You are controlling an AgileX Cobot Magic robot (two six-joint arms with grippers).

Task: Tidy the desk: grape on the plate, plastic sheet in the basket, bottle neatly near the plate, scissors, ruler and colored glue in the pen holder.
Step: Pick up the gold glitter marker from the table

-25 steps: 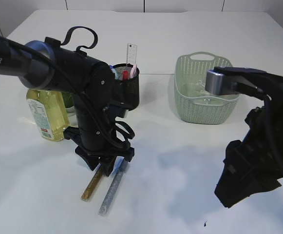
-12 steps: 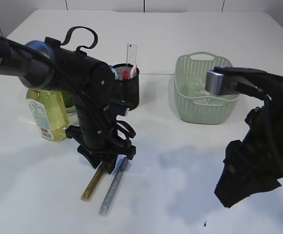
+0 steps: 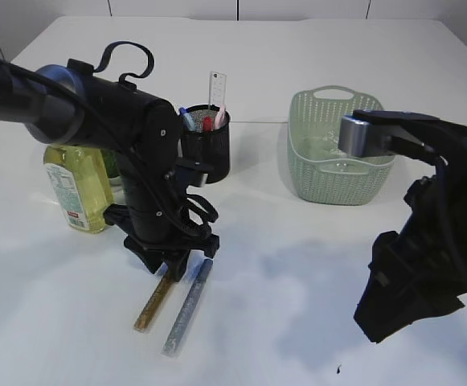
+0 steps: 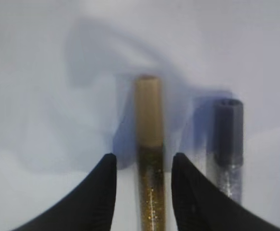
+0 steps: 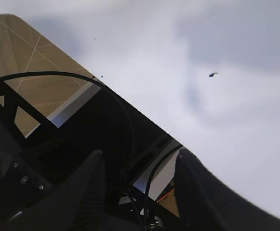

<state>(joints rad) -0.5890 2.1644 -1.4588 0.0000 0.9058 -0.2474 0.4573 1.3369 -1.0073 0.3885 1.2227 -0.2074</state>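
Left pincer (image 4: 143, 190) points down, straddling gold glue stick (image 4: 149, 144).

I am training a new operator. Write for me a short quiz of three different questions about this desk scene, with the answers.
1. True or false: the gold glue stick lies between the fingers of the left gripper.
2. Which stands nearest the bottle? A basket B pen holder C right gripper
3. Fill in: beside the gold stick lies a ___ glue stick.

Key: 1 true; 2 B; 3 silver
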